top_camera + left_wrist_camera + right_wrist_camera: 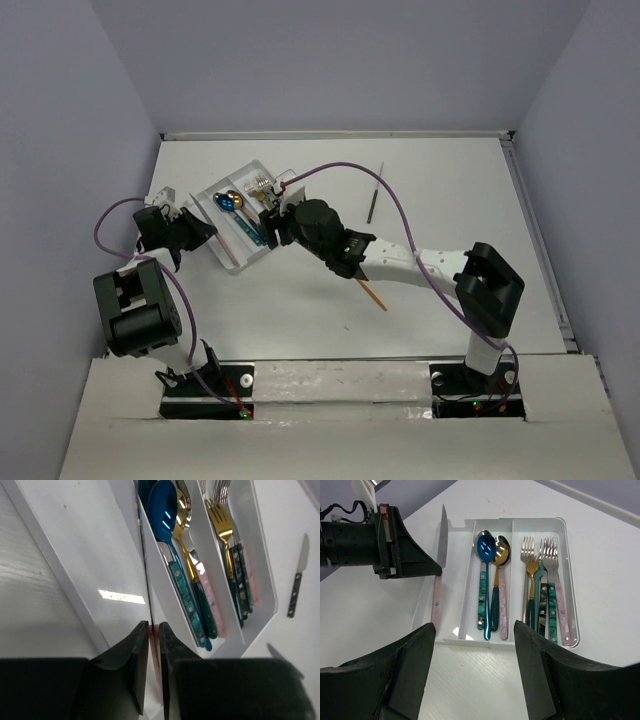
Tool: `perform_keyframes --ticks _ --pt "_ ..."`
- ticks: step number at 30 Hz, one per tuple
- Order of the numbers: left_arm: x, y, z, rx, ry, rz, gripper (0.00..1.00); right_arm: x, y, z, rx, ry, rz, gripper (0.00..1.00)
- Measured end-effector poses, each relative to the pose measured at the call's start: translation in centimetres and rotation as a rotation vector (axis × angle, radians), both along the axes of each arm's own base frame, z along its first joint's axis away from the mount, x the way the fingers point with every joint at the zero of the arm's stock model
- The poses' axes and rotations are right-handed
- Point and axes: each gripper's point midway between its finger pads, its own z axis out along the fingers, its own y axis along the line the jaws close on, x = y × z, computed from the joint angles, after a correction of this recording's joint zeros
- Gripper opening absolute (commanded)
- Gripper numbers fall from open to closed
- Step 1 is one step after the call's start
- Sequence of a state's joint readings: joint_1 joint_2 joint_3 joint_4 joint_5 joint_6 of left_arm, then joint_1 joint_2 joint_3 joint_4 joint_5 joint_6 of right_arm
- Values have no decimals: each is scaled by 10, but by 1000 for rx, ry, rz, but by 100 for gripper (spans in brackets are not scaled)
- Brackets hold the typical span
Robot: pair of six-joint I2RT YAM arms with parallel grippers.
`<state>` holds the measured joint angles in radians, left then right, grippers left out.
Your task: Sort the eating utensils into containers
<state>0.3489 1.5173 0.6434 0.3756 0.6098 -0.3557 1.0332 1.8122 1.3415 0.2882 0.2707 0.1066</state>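
Observation:
The white three-compartment tray lies just beyond my right gripper, which hangs open and empty before the tray's near end. A blue spoon and a gold spoon rest in the middle compartment, and several forks fill the right one. My left gripper is shut on a pink-handled knife over the left compartment. In the left wrist view that knife shows edge-on, running out from the left gripper. Seen from above, both grippers meet at the tray.
A dark-handled knife lies alone on the table at the back, right of the tray, and also shows in the left wrist view as the dark-handled knife. An orange utensil pokes out from under my right arm. Walls enclose the table.

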Motion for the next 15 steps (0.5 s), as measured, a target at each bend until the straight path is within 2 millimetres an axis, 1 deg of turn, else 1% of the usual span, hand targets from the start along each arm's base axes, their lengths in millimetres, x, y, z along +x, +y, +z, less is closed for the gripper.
perform_keyframes --ticks 1,2,4,6,8,11,12,14,15 --pt "0 1 -1 2 3 5 48 1 -1 0 -3 -2 -4 71" --pt "0 1 -2 4 7 9 62 2 -2 -1 -7 -2 -9 71" --pt "-1 4 -3 24 9 10 69 4 -4 -3 -16 0 -18 71" --pt "0 5 -3 23 10 17 74 7 -9 -5 -29 5 -33 71" --pt "0 5 -2 30 5 18 73 8 -14 -8 -44 11 -49 71" --pt "0 7 1 41 1 23 73 16 -33 -12 -88 39 -80 70" --pt "0 7 3 46 -1 25 73 21 -44 -15 -108 56 -95 70" --pt "-2 10 14 70 -21 34 73 38 -77 -26 -169 115 -148 70" --pt "-2 12 19 86 -35 38 73 50 -98 -34 -198 150 -189 70"
